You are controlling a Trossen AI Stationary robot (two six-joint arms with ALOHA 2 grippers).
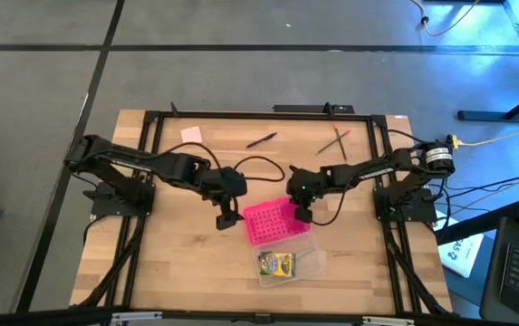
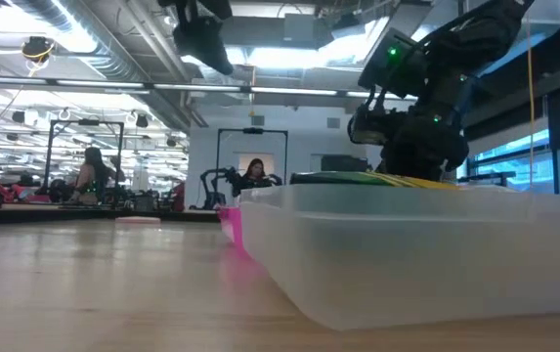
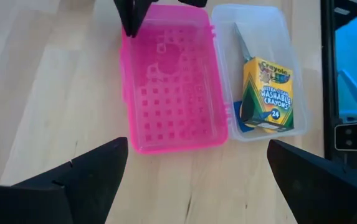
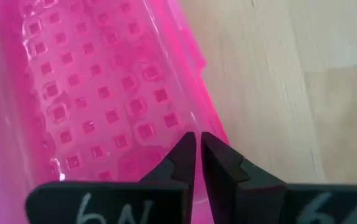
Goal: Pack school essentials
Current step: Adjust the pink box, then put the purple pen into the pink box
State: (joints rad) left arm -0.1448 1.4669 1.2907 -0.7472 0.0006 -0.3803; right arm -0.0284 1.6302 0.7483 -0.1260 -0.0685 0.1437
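Light wooden plank surface point(image 1: 177, 263) framed by a black rail. Near its front edge lies an open clear rectangular case point(image 1: 290, 264) holding a green-yellow crayon box point(image 1: 276, 263), with the case's pink perforated lid point(image 1: 272, 222) folded flat on the wood just behind it. Toward the far edge, well apart from the case, lie a pink sticky-note pad point(image 1: 191, 134), a dark pen point(image 1: 262, 140) and crossed red and green pencils point(image 1: 334, 140).
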